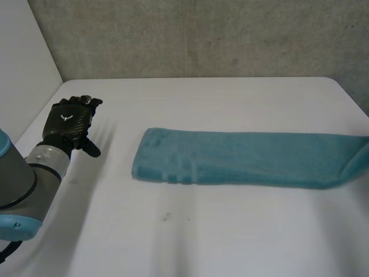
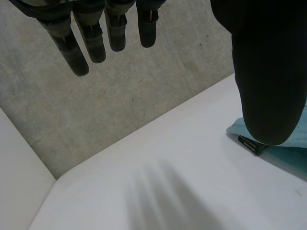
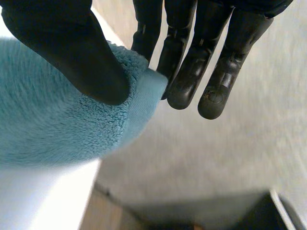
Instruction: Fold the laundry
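Right robot hand in pinch on teal towel end; left robot hand spread, apart.

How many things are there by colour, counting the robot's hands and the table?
Teal: 1, the towel
Black: 2, the left hand and the right hand
White: 1, the table
Total: 4

teal towel (tone-on-tone stripes at one end), white table, black left hand, grey wall
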### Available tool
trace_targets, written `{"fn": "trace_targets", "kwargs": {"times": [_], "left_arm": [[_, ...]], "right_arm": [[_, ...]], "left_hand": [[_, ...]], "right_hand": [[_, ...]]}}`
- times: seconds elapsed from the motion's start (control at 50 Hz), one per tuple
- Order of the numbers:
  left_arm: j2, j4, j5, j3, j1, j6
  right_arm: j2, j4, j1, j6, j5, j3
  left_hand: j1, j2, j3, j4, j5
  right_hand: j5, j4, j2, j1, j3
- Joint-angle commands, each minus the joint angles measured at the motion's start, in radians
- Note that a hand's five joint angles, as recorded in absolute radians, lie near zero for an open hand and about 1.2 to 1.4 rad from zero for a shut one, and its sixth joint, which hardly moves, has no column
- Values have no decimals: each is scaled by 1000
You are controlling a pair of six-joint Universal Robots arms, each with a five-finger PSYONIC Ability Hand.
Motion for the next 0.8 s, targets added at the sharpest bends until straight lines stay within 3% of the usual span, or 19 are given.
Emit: {"fn": "trace_targets", "kwargs": {"times": [0.02, 0.08, 0.18, 0.26, 0.34, 0.36, 0.42, 0.48, 0.5, 0.58, 0.72, 0.8], "left_arm": [[6, 0, -2, 0, 0, 0], [6, 0, -2, 0, 0, -1], [6, 0, -4, 0, 2, -1], [6, 0, -4, 0, 3, -1], [6, 0, -2, 0, 3, 0], [6, 0, -1, 0, 2, -1], [6, 0, 1, 0, 0, 0], [6, 0, 4, 0, -9, 0], [6, 0, 4, 2, -11, 0], [5, 0, 5, 11, -21, 2], [-12, 0, -1, 66, -113, 8], [-26, 1, 1, 78, -146, 11]], "right_arm": [[-60, -128, 455, 85, -94, -16], [-51, -173, 578, 85, -138, -26], [93, -219, 842, 87, -226, -81], [199, -219, 968, 88, -250, -113], [262, -219, 1013, 84, -246, -116], [265, -216, 1011, 85, -241, -119], [249, -215, 1005, 88, -186, -115], [195, -202, 997, 107, -103, -101], [139, -190, 969, 137, -49, -84], [7, -115, 812, 298, 30, 5], [-123, 35, 576, 599, -42, 206], [-130, 68, 462, 602, -138, 321]], "left_hand": [[-34, -33, -46, -34, -48], [-34, -33, -46, -34, -48], [-34, -33, -46, -34, -48], [-34, -33, -46, -34, -48], [-34, -33, -46, -34, -48], [-34, -33, -46, -34, -48], [-34, -33, -46, -34, -48], [-34, -33, -46, -34, -48], [-34, -33, -46, -34, -48], [-34, -33, -46, -34, -48], [-34, -33, -46, -34, -48], [-34, -33, -46, -34, -48]], "right_hand": [[245, 204, 218, 446, 212], [245, 204, 218, 446, 212], [245, 204, 218, 446, 212], [245, 204, 218, 446, 212], [245, 204, 218, 446, 212], [89, 48, 63, 290, 56], [-976, -1018, -1003, -776, -1010], [-976, -1018, -1003, -776, -1010], [-976, -1018, -1003, -776, -1010], [-976, -1018, -1003, -776, -1010], [-976, -1018, -1003, -776, -1010], [-976, -1018, -1003, -776, -1010]]}}
